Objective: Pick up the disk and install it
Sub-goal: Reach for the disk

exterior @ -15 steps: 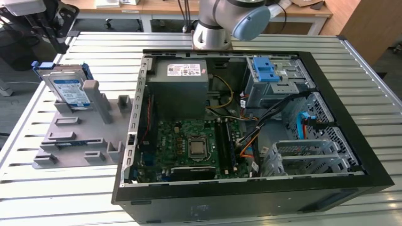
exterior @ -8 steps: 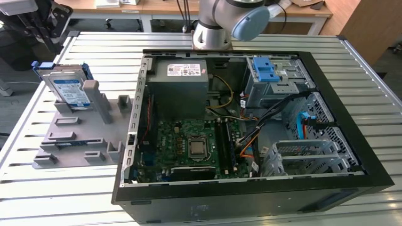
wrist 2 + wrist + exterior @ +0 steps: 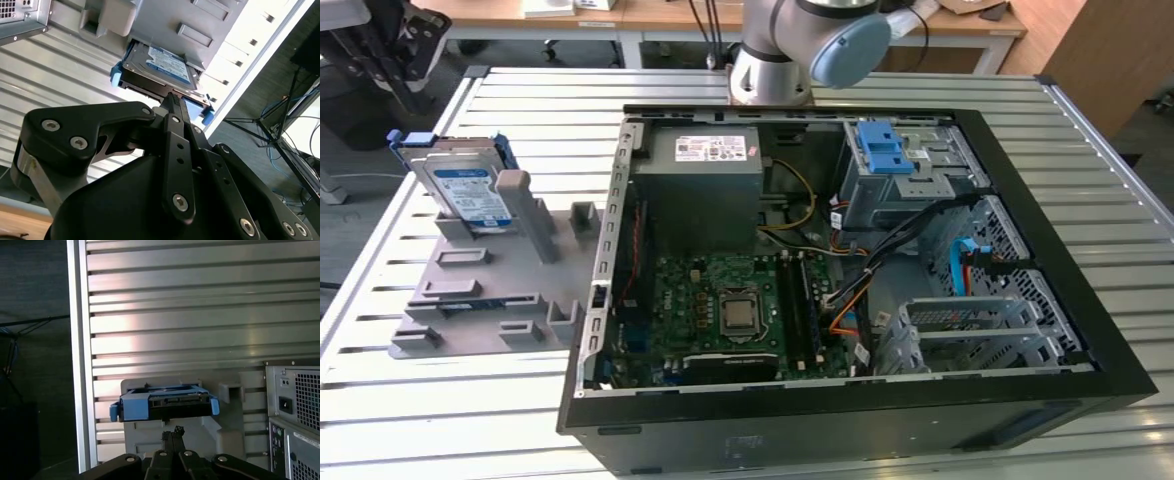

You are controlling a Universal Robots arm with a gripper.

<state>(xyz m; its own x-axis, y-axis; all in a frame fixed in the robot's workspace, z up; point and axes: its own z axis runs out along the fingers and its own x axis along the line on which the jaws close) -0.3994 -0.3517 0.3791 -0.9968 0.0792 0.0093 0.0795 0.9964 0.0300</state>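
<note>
The disk (image 3: 464, 190) is a silver hard drive with a white-and-blue label and blue rails. It stands on edge in a slot of the grey holder (image 3: 480, 290), at the exterior view's left. Both wrist views look down on it: the disk (image 3: 165, 402) seen from its blue end, and the disk with its label showing. My gripper (image 3: 170, 100) hangs a short way off the disk, its black fingertips pressed together with nothing between them. In the first wrist view the gripper (image 3: 172, 432) points at the disk's near edge.
An open computer case (image 3: 1067, 300) lies beside the holder on the slatted metal table (image 3: 427, 400). Inside are a grey power-supply box (image 3: 710, 170), a green motherboard (image 3: 734, 310), a blue latch piece (image 3: 887, 150) and a metal drive cage (image 3: 974, 325). The arm's base (image 3: 774, 70) stands behind the case.
</note>
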